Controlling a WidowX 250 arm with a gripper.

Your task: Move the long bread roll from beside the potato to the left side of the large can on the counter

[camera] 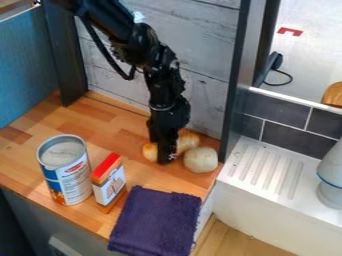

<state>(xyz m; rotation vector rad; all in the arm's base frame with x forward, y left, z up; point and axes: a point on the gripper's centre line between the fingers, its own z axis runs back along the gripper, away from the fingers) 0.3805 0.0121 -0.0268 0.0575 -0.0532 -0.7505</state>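
At far right part of wooden counter (110, 127): black gripper (164, 159), pointing down right at orange-brown bread-like item (188, 141), partly hiding it. Cannot tell state of jaws, open or closed. Just right of that item, pale round thing (200, 159). At near left, upright can (65, 172), with red-topped box (109, 182) just right of it. At near edge, folded purple cloth (157, 220). Farther right, white ridged surface (260, 165).
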